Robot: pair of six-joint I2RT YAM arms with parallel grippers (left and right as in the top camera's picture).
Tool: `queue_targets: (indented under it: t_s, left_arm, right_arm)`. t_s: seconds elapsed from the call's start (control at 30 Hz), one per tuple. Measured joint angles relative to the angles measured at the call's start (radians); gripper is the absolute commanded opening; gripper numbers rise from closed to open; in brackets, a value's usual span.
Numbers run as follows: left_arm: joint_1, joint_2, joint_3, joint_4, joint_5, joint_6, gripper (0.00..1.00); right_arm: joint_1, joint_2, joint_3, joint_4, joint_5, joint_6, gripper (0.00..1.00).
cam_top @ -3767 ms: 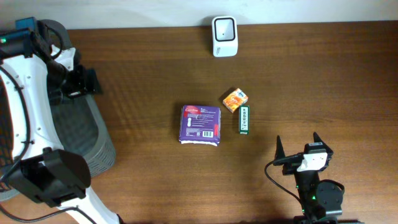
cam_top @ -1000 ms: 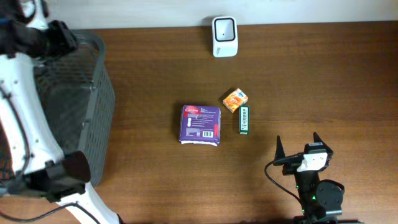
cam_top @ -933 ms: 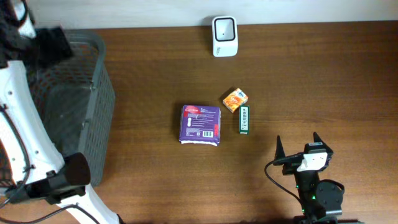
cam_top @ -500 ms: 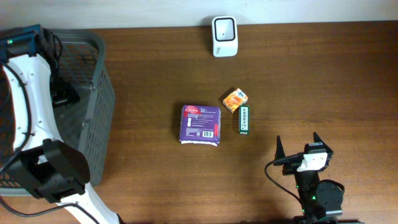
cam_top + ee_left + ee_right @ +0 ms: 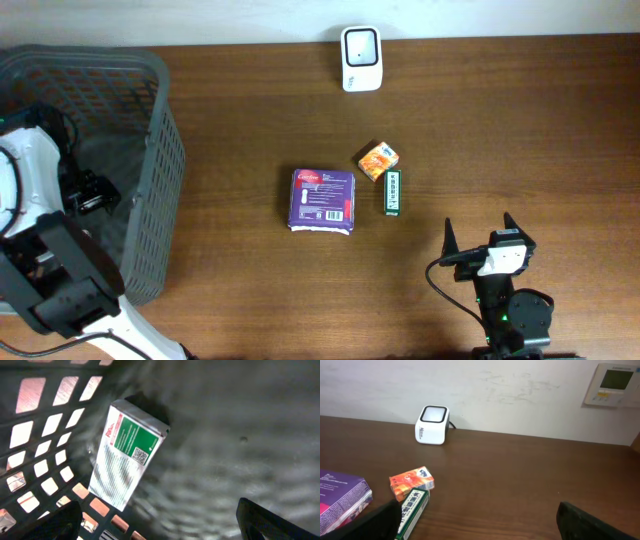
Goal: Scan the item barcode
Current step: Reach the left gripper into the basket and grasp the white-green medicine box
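Observation:
The white barcode scanner (image 5: 360, 45) stands at the table's far edge and also shows in the right wrist view as scanner (image 5: 432, 425). Three items lie mid-table: a purple pack (image 5: 322, 199), an orange box (image 5: 379, 160) and a narrow green box (image 5: 394, 192). Inside the grey basket (image 5: 160, 150), my left gripper (image 5: 90, 195) hangs open above a white-and-green box (image 5: 127, 455), which lies flat on the basket floor, apart from the gripper (image 5: 160, 530). My right gripper (image 5: 480, 232) stands open at the near right, holding nothing, its view facing the green box (image 5: 411, 506).
The basket's mesh walls (image 5: 45, 435) close in on the left gripper. In the right wrist view the orange box (image 5: 411, 481) and the purple pack (image 5: 340, 497) lie left of the gripper (image 5: 480, 527). A wall panel (image 5: 615, 382) hangs behind the table.
The left arm has swung from the basket's far right part down into its middle, and its jaws have widened. The right arm and the table items have not moved.

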Motion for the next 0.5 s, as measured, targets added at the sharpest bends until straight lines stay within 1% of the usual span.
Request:
queue_targets:
  t_s: [0.03, 0.07, 0.1, 0.17, 0.23, 0.27, 0.33, 0.4, 0.5]
  left_arm:
    - [0.0, 0.0, -0.008, -0.005, -0.025, -0.014, 0.93]
    - [0.0, 0.0, -0.01, -0.024, -0.056, -0.039, 0.88]
    - [0.0, 0.0, -0.01, -0.041, -0.079, -0.057, 0.85]
    - [0.0, 0.0, -0.01, -0.093, -0.112, -0.095, 0.87]
    - [0.0, 0.0, -0.011, -0.159, -0.117, -0.138, 0.86]
    - [0.0, 0.0, -0.012, -0.162, -0.119, -0.152, 0.86]
    - [0.0, 0.0, -0.014, -0.138, -0.119, -0.163, 0.86]
    - [0.0, -0.001, -0.026, -0.119, -0.119, -0.164, 0.89]
    - [0.0, -0.003, -0.175, -0.018, -0.115, -0.166, 0.89]
  right_arm:
    - [0.0, 0.0, 0.0, 0.0, 0.0, -0.001, 0.99]
    - [0.0, 0.0, 0.0, 0.0, 0.0, -0.001, 0.99]
    - [0.0, 0.0, 0.0, 0.0, 0.0, -0.001, 0.98]
    - [0.0, 0.0, 0.0, 0.0, 0.0, 0.0, 0.98]
    - [0.0, 0.0, 0.0, 0.0, 0.0, 0.0, 0.98]
    - [0.0, 0.0, 0.0, 0.0, 0.0, 0.0, 0.98]
    - [0.0, 0.0, 0.0, 0.0, 0.0, 0.0, 0.98]
    - [0.0, 0.0, 0.0, 0.0, 0.0, 0.0, 0.98]
    - [0.0, 0.0, 0.0, 0.0, 0.0, -0.001, 0.98]
